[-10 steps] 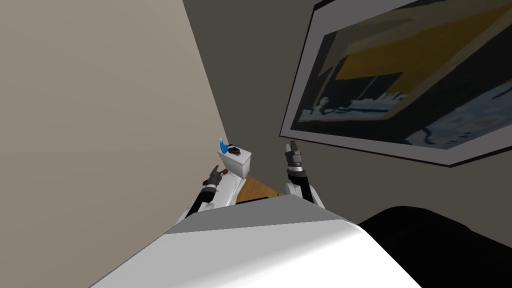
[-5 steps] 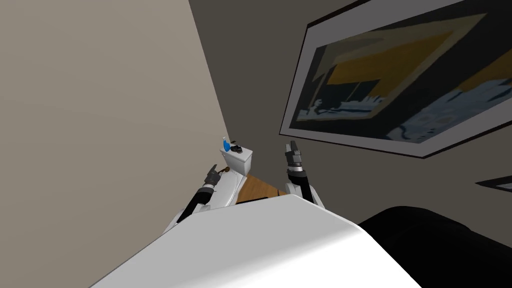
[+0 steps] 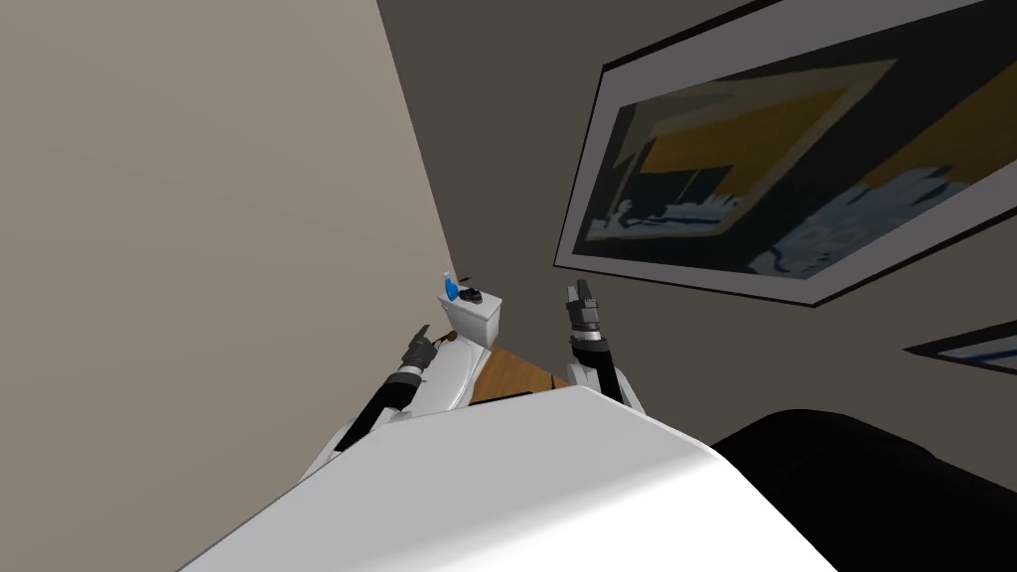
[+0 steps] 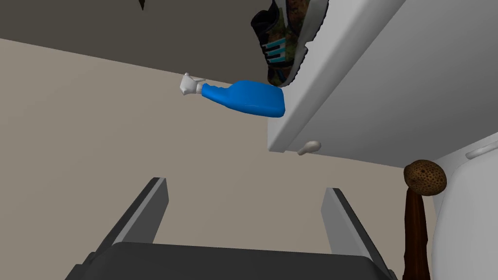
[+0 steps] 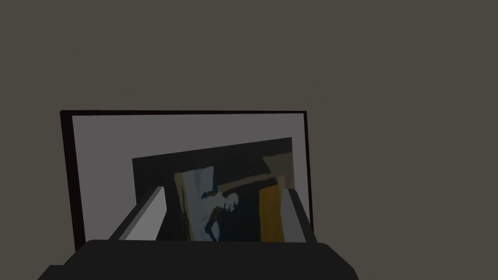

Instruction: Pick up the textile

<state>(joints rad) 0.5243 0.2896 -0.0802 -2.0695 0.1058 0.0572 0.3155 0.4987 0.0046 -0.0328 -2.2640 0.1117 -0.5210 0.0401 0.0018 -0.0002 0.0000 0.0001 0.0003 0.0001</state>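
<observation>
Textile (image 3: 472, 295), a small dark bundle, lies on top of the white toilet tank (image 3: 477, 318) in the room's corner, with a blue bottle (image 3: 450, 289) standing just beside it at its nine o'clock. From the head camera the left gripper (image 3: 424, 333) is below the tank, with the textile at roughly two o'clock from it and well apart from its fingers; a brown knob (image 3: 449, 339) sits at its three o'clock. The right gripper (image 3: 578, 291) is raised at the textile's three o'clock, apart from the tank and in front of the dark wall. A wooden floor (image 3: 508, 375) shows at six o'clock from the tank. In the left wrist view the left gripper (image 4: 248, 214) has its fingers spread wide with nothing between them but the beige wall (image 4: 97, 136). Beyond them, at about one o'clock from the gripper, is the tank (image 4: 379, 87), whose lid bears the textile (image 4: 279, 43), dark, camouflage-patterned, with teal and white stripes. The blue bottle (image 4: 248, 98), white-capped, seems to touch the textile's edge. A flush lever (image 4: 309, 147) juts from the tank, and the brown knob (image 4: 424, 177), pitted, tops a dark stick (image 4: 416, 233) beside the gripper's right finger. In the right wrist view the right gripper (image 5: 221, 214) likewise has its fingers wide apart, holding nothing.
</observation>
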